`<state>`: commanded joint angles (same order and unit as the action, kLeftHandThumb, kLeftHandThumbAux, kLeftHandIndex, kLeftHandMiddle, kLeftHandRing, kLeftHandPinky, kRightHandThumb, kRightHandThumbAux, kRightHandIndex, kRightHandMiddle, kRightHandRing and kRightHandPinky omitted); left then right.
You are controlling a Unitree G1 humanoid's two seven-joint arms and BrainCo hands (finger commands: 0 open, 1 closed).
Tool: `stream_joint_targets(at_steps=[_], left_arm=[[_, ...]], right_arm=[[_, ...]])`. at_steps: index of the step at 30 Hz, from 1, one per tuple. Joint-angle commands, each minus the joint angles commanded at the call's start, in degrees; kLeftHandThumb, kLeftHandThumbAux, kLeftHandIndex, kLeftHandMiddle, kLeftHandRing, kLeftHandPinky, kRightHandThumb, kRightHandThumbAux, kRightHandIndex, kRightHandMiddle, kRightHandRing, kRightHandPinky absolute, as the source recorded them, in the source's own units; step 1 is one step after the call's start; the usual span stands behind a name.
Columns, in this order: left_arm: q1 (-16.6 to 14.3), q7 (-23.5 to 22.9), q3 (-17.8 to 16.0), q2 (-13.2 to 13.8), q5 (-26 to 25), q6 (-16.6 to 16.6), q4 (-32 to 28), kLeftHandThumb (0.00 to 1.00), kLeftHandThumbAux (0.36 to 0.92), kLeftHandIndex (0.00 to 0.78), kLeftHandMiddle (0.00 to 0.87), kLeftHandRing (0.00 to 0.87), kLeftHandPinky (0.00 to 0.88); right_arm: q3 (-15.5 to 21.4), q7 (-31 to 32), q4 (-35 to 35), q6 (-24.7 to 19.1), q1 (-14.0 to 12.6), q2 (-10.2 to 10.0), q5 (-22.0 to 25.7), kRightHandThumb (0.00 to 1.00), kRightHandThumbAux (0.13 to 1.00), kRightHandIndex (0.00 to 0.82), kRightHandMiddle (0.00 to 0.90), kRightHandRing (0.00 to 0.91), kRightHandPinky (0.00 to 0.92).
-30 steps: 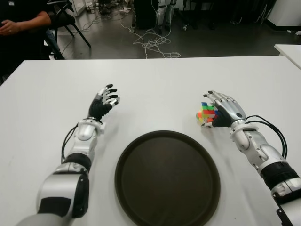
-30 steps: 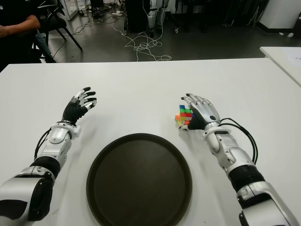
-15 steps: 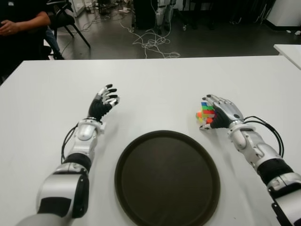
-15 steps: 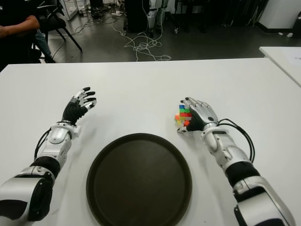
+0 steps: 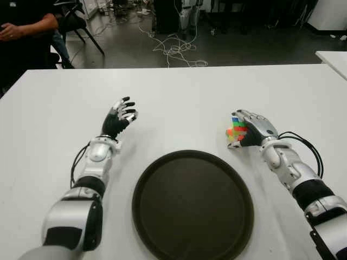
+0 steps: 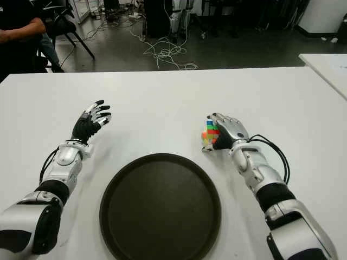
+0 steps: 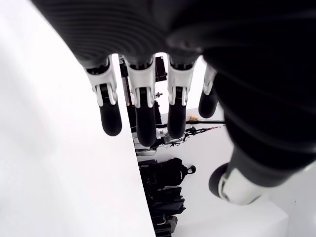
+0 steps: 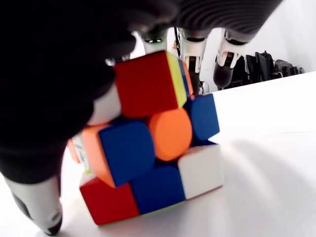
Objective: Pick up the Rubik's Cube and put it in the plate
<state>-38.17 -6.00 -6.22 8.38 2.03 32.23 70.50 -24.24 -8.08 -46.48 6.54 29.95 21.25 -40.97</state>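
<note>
With the cube [image 5: 236, 132] at the plate's [image 5: 162, 173] two o'clock under the right hand's [image 5: 255, 129] half-curled fingers, it should close firmly before lifting; left hand [image 5: 120, 115] hovers open at ten.

A wide white table [image 5: 179, 92] fills the near view. Beyond its far edge lies a dark grey floor [image 5: 238, 51] with pale cables [image 5: 176, 49] tangled at twelve o'clock. At ten o'clock a person in dark clothes [image 5: 24, 32] sits beside a black chair [image 5: 76, 21]. A second white table's corner [image 5: 333, 57] shows at two o'clock — dark equipment stands behind.
</note>
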Motion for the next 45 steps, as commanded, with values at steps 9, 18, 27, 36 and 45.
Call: stream_joint_targets(at_steps=[9,18,27,36,45], left_arm=[[-0.03,-0.18,-0.15,-0.02,-0.23,-0.35,0.05,0.163,0.722,0.100,0.190,0.193,0.174],[-0.07,-0.11,-0.35,-0.08,-0.43,-0.52,-0.01,0.163,0.727,0.102,0.192,0.194,0.182],[-0.06,-0.42,-0.36,0.07,-0.45,-0.77,-0.06,0.166,0.701,0.103,0.196,0.193,0.173],[0.03,-0.16,-0.31,0.04,-0.35,-0.90,-0.29,0.160,0.710,0.103,0.197,0.194,0.168],[0.10,0.39,-0.16,0.16,-0.06,-0.83,-0.33,0.155,0.703,0.106,0.199,0.197,0.181]], right_arm=[[-0.49,-0.68,0.12,-2.58,-0.12,-0.55,-0.35,0.000,0.715,0.118,0.157,0.157,0.145],[-0.67,-0.13,1.76,-2.63,-0.35,0.17,-0.06,0.458,0.760,0.323,0.244,0.259,0.277],[-1.04,-2.62,0.96,-1.88,-0.24,0.17,-0.20,0.682,0.741,0.405,0.353,0.390,0.415],[-0.50,-5.56,0.22,-1.18,-0.30,-0.30,0.36,0.688,0.741,0.409,0.380,0.428,0.442],[0.34,-8.71,-0.89,0.63,-0.27,-0.68,1.03,0.686,0.742,0.411,0.399,0.451,0.459]])
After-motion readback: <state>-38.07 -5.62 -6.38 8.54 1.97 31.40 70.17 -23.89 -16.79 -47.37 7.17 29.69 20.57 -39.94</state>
